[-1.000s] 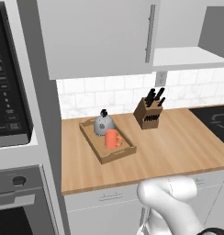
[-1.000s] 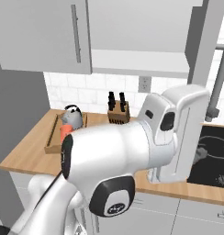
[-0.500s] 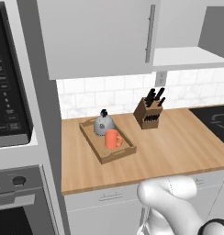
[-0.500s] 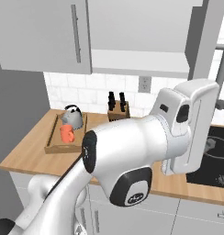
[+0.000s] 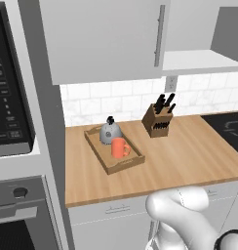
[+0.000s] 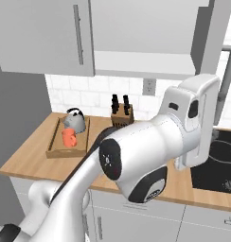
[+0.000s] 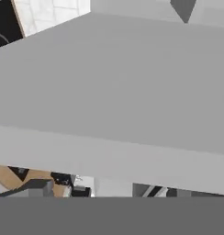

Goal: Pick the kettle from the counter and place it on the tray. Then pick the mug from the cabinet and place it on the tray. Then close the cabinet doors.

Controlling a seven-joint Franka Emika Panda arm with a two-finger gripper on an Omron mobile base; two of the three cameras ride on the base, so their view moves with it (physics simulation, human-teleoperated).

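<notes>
The kettle [image 6: 75, 120] and the mug [image 6: 68, 137] are being carried by the tray [image 6: 54, 149] on the counter [image 6: 22, 165], the mug just in front of the kettle. A knife block [image 6: 121, 115] is being kept beside the tray, under the cabinet [image 6: 136, 66], whose left door [image 6: 41, 38] is being shown shut.

kettle [image 5: 110, 132] silver-grey, dark knob | mug [image 5: 119, 147] orange | tray [image 5: 125, 164] brown wood | tabletop [image 5: 189, 156] light brown | cabinet doors [image 5: 106, 39] plain grey | backsplash [image 5: 121, 103] white tile

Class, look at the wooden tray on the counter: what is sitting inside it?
Inside the shallow wooden tray stand a squat silver-grey metal kettle with a dark knob and a small orange mug. The tray floor beneath them is bare.
</notes>
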